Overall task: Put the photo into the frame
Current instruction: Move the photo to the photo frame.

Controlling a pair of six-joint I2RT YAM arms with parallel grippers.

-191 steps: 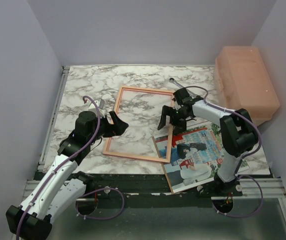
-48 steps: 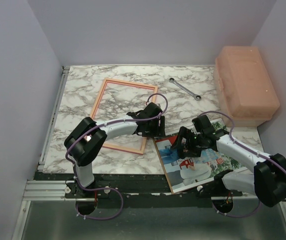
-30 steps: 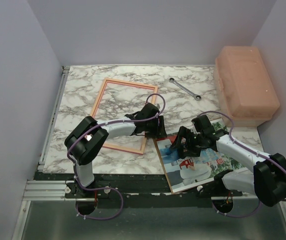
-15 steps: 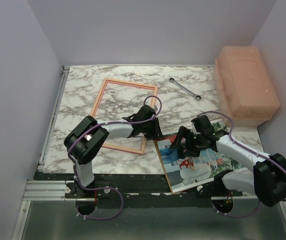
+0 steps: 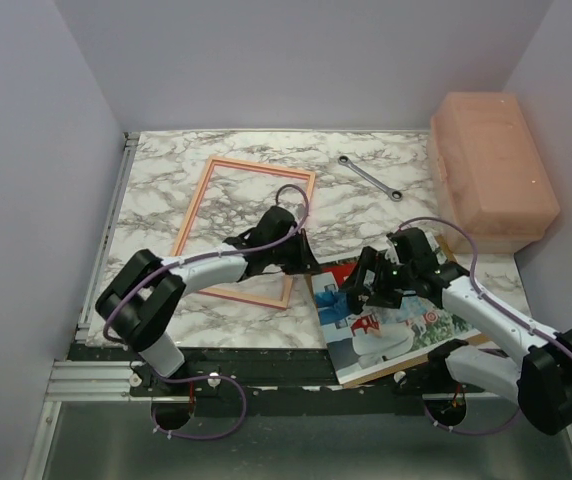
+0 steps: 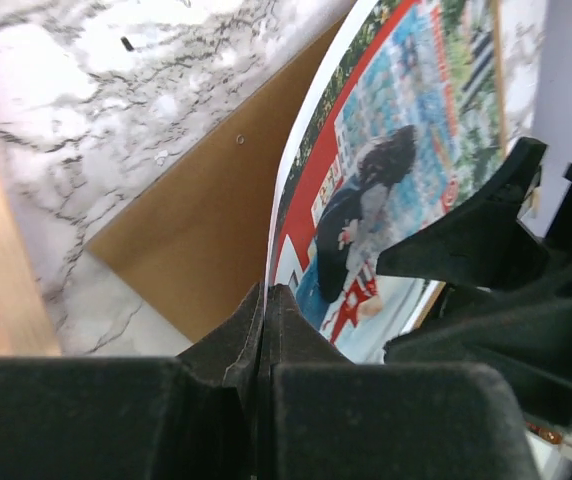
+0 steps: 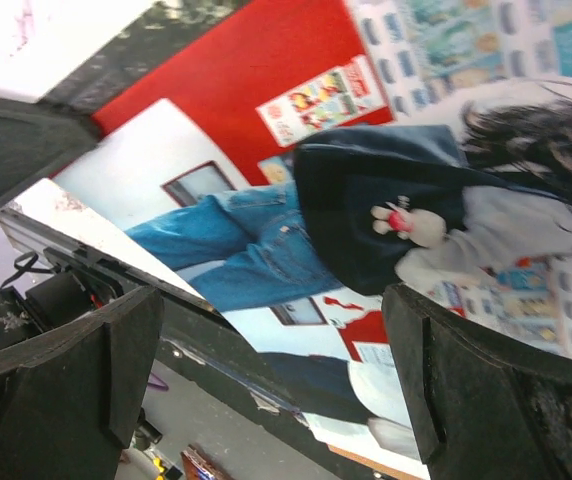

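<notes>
Over the frame (image 5: 188,215), left arm (image 5: 206,270) reaches, pinching photo (image 5: 396,320).

Overhead, plus wrist close-ups on photo (image 6: 391,150)

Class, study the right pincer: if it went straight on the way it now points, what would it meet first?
The photo. The right pincer, jaws open, points straight at its printed face, with nothing between them in the wrist view. How near it is cannot be judged.
</notes>
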